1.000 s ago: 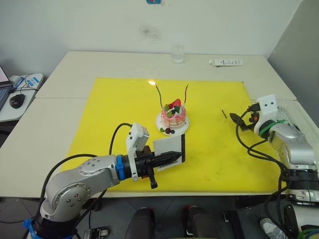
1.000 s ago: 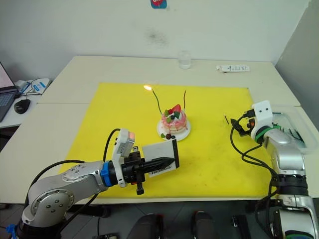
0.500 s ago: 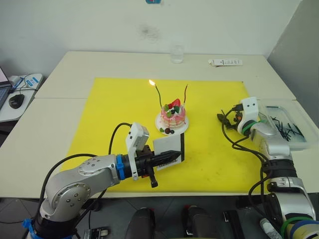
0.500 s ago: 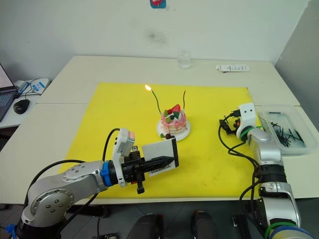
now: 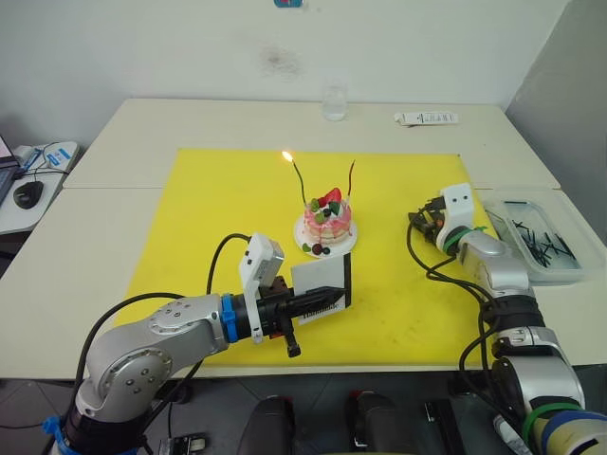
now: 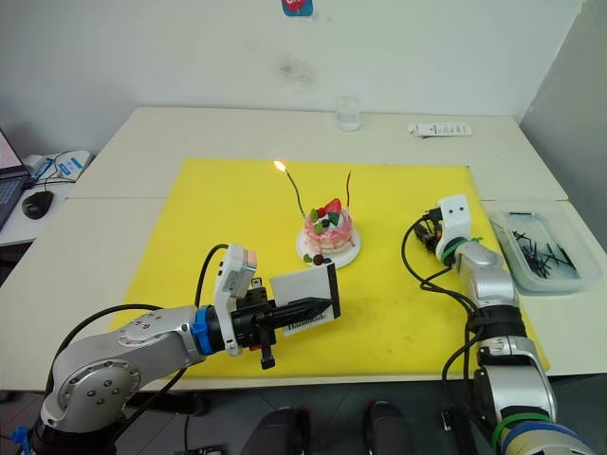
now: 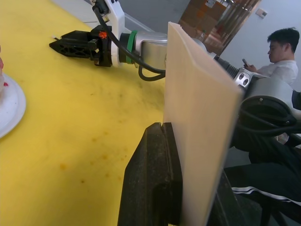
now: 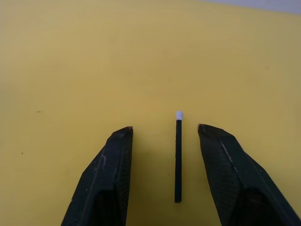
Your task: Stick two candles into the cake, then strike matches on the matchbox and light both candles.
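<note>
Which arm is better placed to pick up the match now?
The right: its open gripper has a finger on each side of the match, while the left gripper holds the matchbox.

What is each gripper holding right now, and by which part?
Left gripper pinches the matchbox by its lower edge. Right gripper holds nothing, open around a match.
</note>
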Tool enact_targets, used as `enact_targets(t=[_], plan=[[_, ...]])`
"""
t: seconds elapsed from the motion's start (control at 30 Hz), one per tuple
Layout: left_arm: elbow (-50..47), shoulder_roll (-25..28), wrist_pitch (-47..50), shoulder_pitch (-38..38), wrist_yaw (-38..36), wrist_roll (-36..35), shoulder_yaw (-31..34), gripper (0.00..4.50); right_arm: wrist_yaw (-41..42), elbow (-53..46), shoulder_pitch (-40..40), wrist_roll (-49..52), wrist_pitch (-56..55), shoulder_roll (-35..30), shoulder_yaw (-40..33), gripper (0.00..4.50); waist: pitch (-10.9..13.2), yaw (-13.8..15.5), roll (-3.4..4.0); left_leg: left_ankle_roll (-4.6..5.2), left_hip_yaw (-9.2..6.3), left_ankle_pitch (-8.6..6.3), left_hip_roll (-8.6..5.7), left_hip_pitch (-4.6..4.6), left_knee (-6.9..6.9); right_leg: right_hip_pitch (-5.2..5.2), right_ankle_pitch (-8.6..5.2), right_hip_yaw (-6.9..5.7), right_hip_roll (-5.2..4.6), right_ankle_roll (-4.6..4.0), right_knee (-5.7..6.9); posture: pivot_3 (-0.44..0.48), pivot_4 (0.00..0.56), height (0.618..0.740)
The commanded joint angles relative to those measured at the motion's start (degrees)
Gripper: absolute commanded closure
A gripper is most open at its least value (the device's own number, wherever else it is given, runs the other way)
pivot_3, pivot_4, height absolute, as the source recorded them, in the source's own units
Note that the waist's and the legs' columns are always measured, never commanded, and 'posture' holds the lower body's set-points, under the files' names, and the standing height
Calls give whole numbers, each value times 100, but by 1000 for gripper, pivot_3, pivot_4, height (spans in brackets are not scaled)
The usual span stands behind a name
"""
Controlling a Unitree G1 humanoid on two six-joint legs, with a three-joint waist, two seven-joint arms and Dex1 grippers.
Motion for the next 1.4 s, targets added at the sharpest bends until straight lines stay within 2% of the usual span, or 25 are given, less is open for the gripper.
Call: enact_targets(t=[0.03, 0.4, 0.67, 0.77, 0.87, 1.4], plan=[[-259, 44, -15, -21, 8, -114, 52, 4500, -104, 123, -105, -8, -102, 12, -71, 2066, 0, -4, 0, 0, 0, 0, 0, 0, 0, 0, 0, 0, 0, 0, 0, 0, 150, 740], [-290, 41, -11, -25, 43, -135, 52, 4500, -386, 185, -25, 77, 20, 192, -185, 2066, -2, -23, 1, 1, -1, 1, 1, 4, 1, 3, 5, 0, 0, 0, 1, 0, 150, 740], [-255, 20, -12, -74, 56, -125, 38, 4500, -511, 580, -215, 157, -159, 247, -315, 2066, -3, -24, -2, 2, -1, 1, 0, 6, 5, 5, 11, 0, 0, -1, 0, 0, 150, 740], [-268, 13, -18, -62, 68, -109, 26, 4500, -521, 688, -263, 157, -246, 278, -336, 2655, -3, -24, -2, 4, 0, 3, -1, 6, 8, 6, 16, 2, 0, -3, 0, 0, 150, 740], [-293, 16, -28, -33, 72, -88, -1, 4500, -519, 744, -286, 143, -298, 287, -316, 3659, -4, -24, -2, 6, 0, 4, -1, 6, 9, 6, 17, 3, 0, -5, -1, 0, 150, 740], [-268, 0, -39, -58, 61, -73, -30, 4500, -605, 734, -174, 133, -352, 339, -314, 3659, -4, -26, -2, 6, -1, 5, 0, 6, 7, 5, 18, 3, 1, -3, -2, 0, 150, 740]])
